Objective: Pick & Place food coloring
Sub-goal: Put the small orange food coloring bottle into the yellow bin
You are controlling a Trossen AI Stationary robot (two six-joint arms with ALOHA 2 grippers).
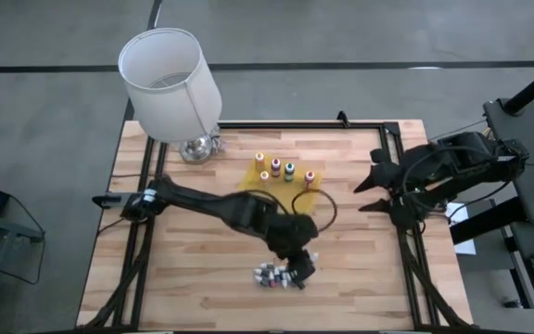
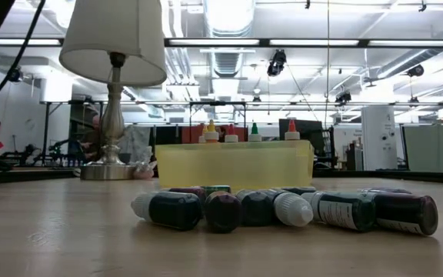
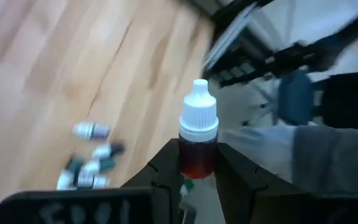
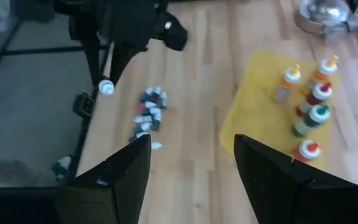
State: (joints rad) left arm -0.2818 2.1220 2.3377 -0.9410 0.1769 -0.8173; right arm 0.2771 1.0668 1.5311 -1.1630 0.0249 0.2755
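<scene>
**Left gripper lifts a red vial above the pile**

From above, the left gripper (image 1: 300, 263) hangs over the front of the wooden table (image 1: 193, 250), just beside a cluster of tiny vials (image 1: 272, 276). The right gripper (image 1: 375, 190) waits spread open at the table's right edge, near the yellow tray (image 1: 258, 176) holding five upright squeeze bottles (image 1: 288, 171).

At table height, dark vials (image 2: 283, 208) with pale caps lie on their sides before the tray (image 2: 233, 165).

The left wrist view shows the fingers (image 3: 166, 177) clamped on a red-filled vial (image 3: 197, 134) with a white cap, upright.

The right wrist view shows the tray's bottles (image 4: 309, 102) capped orange, red and green.
</scene>
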